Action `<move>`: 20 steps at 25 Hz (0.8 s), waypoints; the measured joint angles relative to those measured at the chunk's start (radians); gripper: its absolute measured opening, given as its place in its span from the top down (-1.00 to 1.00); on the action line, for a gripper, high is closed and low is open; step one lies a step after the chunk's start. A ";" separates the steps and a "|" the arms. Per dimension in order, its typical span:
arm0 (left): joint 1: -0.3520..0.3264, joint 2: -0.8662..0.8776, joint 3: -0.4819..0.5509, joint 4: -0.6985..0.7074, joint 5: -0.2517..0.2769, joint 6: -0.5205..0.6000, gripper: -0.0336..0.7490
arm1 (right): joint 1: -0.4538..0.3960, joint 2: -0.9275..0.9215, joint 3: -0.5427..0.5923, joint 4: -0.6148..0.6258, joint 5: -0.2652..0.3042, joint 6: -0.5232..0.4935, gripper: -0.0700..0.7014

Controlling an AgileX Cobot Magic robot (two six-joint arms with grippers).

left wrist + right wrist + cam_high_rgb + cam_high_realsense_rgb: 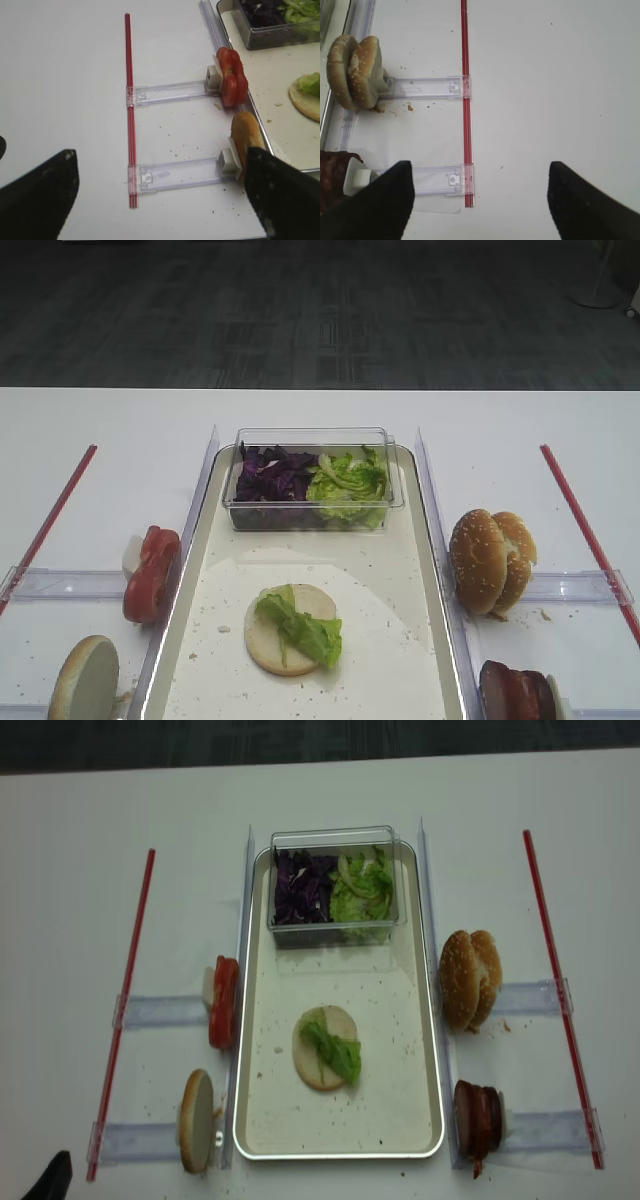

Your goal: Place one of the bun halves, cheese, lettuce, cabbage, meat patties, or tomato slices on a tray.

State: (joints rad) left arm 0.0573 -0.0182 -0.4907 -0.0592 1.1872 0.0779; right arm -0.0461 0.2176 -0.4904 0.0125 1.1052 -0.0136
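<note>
Matte black pincer fingers (380,205), blunt, wedge-shaped

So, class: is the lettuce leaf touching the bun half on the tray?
Touching. The exterior high view shows the lettuce leaf lying directly across the bun half.

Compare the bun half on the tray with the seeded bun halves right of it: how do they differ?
The bun half on the tray lies flat, pale cut face up, with lettuce on top. The seeded bun halves stand on edge, two together, bare, outside the tray on the table. The flat one shows no crust; the seeded ones show brown sesame crusts. Both are round bread.
</note>
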 joint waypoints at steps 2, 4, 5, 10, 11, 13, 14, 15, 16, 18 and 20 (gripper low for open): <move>0.000 0.000 0.000 0.000 0.000 0.000 -0.66 | 0.000 -0.020 0.002 0.000 0.001 0.000 -0.66; 0.000 0.000 0.000 0.000 0.000 0.000 -0.66 | 0.000 -0.051 0.006 0.000 0.002 0.000 -0.66; 0.000 0.000 0.000 0.000 0.000 0.000 -0.66 | 0.000 -0.064 0.010 0.000 0.005 0.000 -0.66; 0.000 0.000 0.000 0.000 0.000 0.000 -0.66 | 0.000 -0.102 0.010 0.000 0.010 0.000 -0.66; 0.000 0.000 0.000 0.000 0.000 0.000 -0.66 | 0.000 -0.105 0.010 0.000 0.010 0.000 -0.66; 0.000 0.000 0.000 0.000 0.000 0.000 -0.66 | 0.000 -0.108 0.010 0.000 0.011 0.000 -0.66; 0.000 0.000 0.000 0.000 0.000 0.000 -0.66 | 0.000 -0.109 0.010 0.000 0.011 -0.002 -0.66; 0.000 0.000 0.000 0.000 0.000 0.000 -0.66 | 0.002 -0.111 0.010 0.000 0.011 -0.002 -0.66; 0.000 0.000 0.000 0.000 0.000 0.000 -0.66 | 0.009 -0.116 0.010 0.000 0.011 -0.002 -0.66; 0.000 0.000 0.000 0.000 0.000 0.000 -0.66 | 0.026 -0.138 0.010 0.000 0.011 -0.002 -0.66; 0.000 0.000 0.000 0.000 0.000 0.000 -0.66 | 0.041 -0.152 0.010 0.000 0.013 -0.002 -0.66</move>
State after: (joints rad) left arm 0.0573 -0.0182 -0.4907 -0.0592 1.1872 0.0779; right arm -0.0051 0.0657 -0.4803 0.0125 1.1180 -0.0154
